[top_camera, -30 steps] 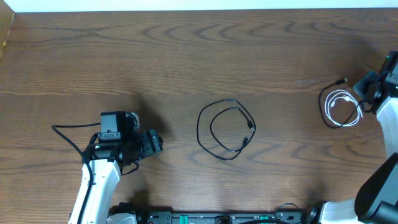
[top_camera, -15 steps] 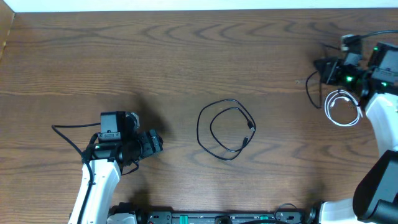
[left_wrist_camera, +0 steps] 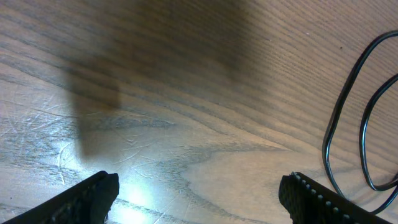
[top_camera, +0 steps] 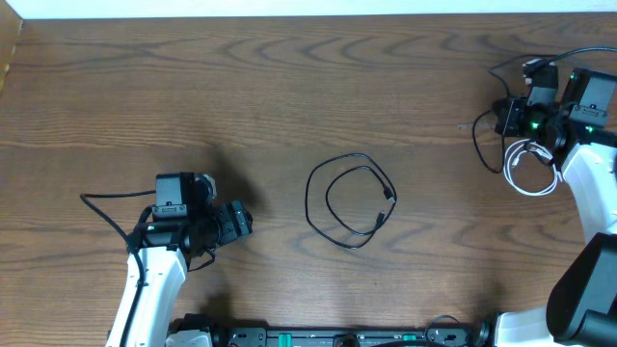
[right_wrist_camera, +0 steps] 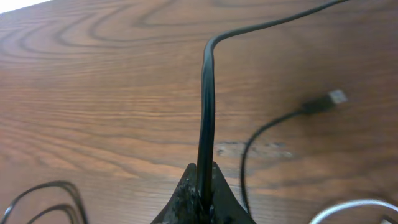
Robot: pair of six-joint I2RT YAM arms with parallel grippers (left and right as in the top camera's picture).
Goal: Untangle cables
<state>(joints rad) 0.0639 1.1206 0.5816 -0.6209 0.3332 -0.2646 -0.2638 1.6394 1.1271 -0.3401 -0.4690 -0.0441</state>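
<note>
The right pincer (right_wrist_camera: 204,198) is closed on a black cable (right_wrist_camera: 205,93) just beside the white cable (top_camera: 535,172). Better to pull slowly away from it, so nothing drags. The left pincer (left_wrist_camera: 199,199) stands wide open, empty.

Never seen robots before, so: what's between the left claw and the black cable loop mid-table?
Nothing: the overhead view shows only bare wooden table between the open left gripper and the coiled black cable.

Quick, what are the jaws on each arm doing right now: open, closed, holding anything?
Left gripper: open, holding nothing.
Right gripper: closed on a thin black cable.
</note>
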